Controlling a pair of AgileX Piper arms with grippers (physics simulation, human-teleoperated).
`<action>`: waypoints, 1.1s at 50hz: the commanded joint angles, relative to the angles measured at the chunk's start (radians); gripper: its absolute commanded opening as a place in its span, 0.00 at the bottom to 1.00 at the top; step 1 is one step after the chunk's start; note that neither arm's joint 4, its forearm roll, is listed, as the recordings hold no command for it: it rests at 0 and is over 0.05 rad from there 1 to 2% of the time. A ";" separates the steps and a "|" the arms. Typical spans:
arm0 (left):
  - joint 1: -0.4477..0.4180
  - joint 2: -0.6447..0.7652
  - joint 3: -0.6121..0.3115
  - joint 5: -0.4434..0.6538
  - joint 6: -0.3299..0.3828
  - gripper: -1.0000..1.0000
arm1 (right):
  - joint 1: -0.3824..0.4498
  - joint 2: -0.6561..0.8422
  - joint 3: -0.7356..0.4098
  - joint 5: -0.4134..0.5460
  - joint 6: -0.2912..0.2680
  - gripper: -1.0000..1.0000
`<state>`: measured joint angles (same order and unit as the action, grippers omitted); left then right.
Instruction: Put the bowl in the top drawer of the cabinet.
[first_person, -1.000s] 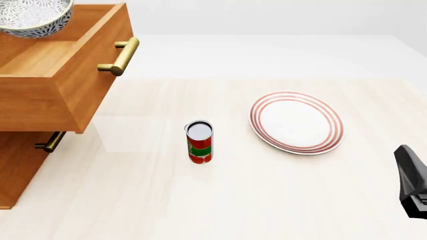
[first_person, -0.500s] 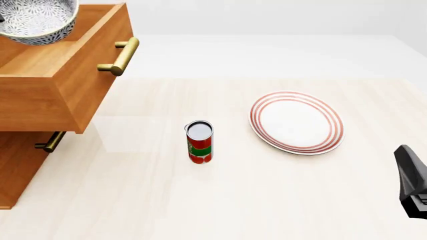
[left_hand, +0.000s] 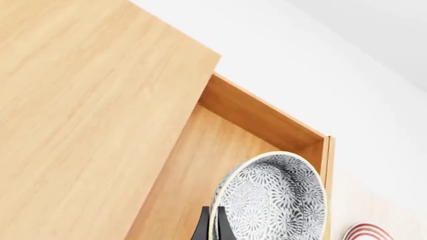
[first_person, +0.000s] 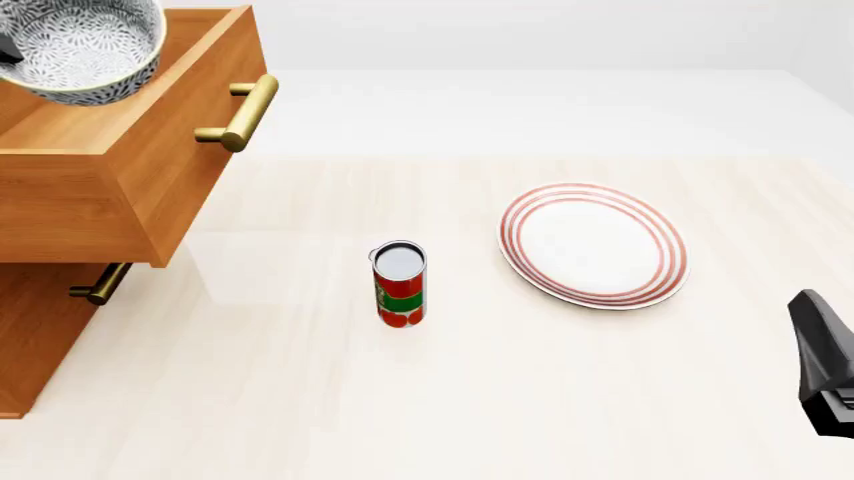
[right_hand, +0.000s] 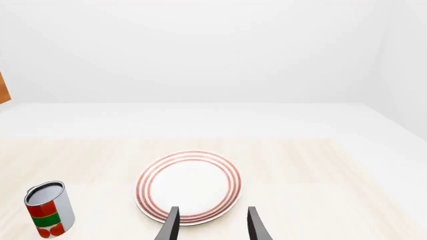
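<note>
With the cabinet (first_person: 40, 330) at the left edge of the front view and its top drawer (first_person: 134, 150) already pulled out, the task looks nearly done: the bowl (first_person: 83, 50) hangs tilted over the open drawer in the upper left corner, not yet set down inside. What remains is lowering and letting go. The left gripper (left_hand: 212, 227) pinches the bowl's rim between narrow fingers, while the right gripper (right_hand: 210, 225) idles, spread, off to the right of the plate (right_hand: 189, 186).

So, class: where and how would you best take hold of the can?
Grip the can around its red and green side wall, coming level from the right hand's side. It stands upright, narrow and apart from the plate, so open fingers can straddle it.
</note>
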<state>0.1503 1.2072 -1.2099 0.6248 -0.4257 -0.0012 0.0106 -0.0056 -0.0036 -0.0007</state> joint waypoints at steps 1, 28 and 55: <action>0.004 0.009 0.004 -0.014 0.006 0.00 | 0.000 0.000 0.000 0.000 0.000 1.00; 0.014 0.041 0.014 -0.043 0.010 0.00 | 0.000 0.000 0.000 0.000 0.000 1.00; 0.014 0.074 0.030 -0.074 0.010 0.00 | 0.000 0.000 0.000 0.000 0.000 1.00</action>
<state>0.1637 1.2758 -1.1827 0.5631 -0.4204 -0.0012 0.0106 -0.0056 -0.0036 -0.0007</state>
